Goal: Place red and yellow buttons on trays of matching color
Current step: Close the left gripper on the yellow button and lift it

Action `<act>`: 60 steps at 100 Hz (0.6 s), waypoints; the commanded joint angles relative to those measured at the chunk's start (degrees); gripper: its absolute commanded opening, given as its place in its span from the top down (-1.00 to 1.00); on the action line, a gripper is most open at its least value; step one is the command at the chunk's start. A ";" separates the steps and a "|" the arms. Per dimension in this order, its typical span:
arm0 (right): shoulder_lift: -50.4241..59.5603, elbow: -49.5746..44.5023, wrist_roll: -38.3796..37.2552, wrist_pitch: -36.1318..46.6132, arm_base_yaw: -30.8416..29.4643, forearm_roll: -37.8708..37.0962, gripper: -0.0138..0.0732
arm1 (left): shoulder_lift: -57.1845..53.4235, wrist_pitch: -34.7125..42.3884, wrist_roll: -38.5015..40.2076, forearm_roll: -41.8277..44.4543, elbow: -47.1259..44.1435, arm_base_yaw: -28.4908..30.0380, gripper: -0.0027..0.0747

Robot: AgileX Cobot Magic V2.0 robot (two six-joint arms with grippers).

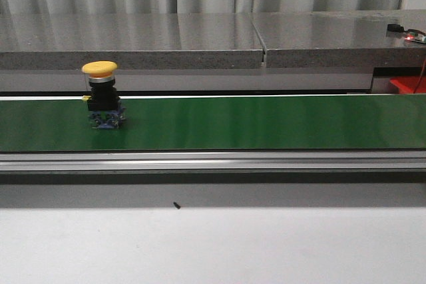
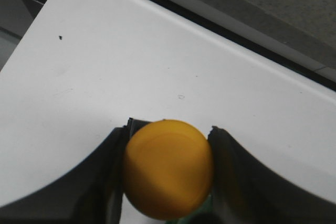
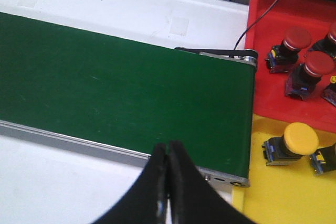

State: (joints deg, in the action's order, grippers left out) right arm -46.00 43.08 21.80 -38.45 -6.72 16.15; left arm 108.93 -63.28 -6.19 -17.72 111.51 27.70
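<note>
1. A yellow button point(image 1: 100, 68) stands upright on the green belt point(image 1: 266, 121), toward its left end.
2. The left gripper point(image 2: 168, 169) clamps another yellow button point(image 2: 168, 169); its body is hidden.
3. The right gripper point(image 3: 168, 169) is pressed closed, empty, above the belt's edge, near the red tray point(image 3: 273, 30) and yellow tray point(image 3: 262, 192).

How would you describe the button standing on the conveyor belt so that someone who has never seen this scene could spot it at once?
Find the long green conveyor belt crossing the front view, then follow it towards its left end. There a single push button stands upright on a black body. Its yellow mushroom cap sets it apart, and it is the only thing on the belt in that view.
</note>
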 commanded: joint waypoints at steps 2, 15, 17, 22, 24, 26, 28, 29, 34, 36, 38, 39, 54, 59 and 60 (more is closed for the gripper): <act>0.56 1.43 0.16 3.13 -0.03 0.57 0.84 | -6.84 1.56 0.51 -0.87 -0.55 -1.60 0.72; 0.56 1.43 0.16 3.13 -0.03 0.57 0.84 | -11.64 3.29 0.51 -0.87 -6.59 -3.38 0.72; 0.56 1.43 0.16 3.13 -0.03 0.57 0.84 | -12.17 3.70 0.41 -0.87 -7.76 -3.62 0.72; 0.56 1.43 0.16 3.13 -0.03 0.57 0.84 | -14.10 4.96 0.28 -0.87 -10.76 -4.57 0.72; 0.56 1.43 0.16 3.13 -0.03 0.57 0.84 | -14.62 5.53 0.28 -0.87 -12.07 -4.84 0.72; 0.56 1.43 0.16 3.13 -0.03 0.57 0.84 | -15.34 6.05 0.15 -0.87 -12.94 -5.25 0.72; 0.56 1.43 0.16 3.13 -0.03 0.57 0.84 | -16.03 6.60 0.05 -0.87 -14.28 -5.60 0.72; 0.56 1.43 0.16 3.13 -0.03 0.57 0.84 | -16.53 6.82 0.07 -0.76 -15.18 -5.83 0.72; 0.56 1.43 0.16 3.13 -0.03 0.57 0.84 | -18.13 8.30 -0.40 -0.76 -18.75 -6.68 0.72; 0.56 1.43 0.16 3.13 -0.03 0.57 0.84 | -18.78 8.64 -0.60 -0.76 -19.19 -7.03 0.72; 0.56 1.43 0.16 3.13 -0.03 0.57 0.84 | -19.20 9.13 -0.86 -0.76 -20.93 -7.28 0.72; 0.56 1.43 0.16 3.13 -0.03 0.57 0.84 | -19.58 9.28 -1.11 -0.76 -21.36 -7.50 0.72; 0.56 1.43 0.16 3.13 -0.03 0.57 0.84 | -22.21 12.68 -1.40 -0.64 -29.10 -9.50 0.72; 0.56 1.43 0.16 3.13 -0.03 0.57 0.84 | -22.34 13.39 -1.40 -0.64 -31.29 -9.88 0.72; 0.56 1.43 0.16 3.13 -0.03 0.57 0.84 | -22.34 13.37 -1.40 -0.64 -31.54 -10.01 0.72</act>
State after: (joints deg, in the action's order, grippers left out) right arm -46.00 43.08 21.80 -38.54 -6.72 16.15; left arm 89.42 -54.42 -7.48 -17.30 81.36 18.59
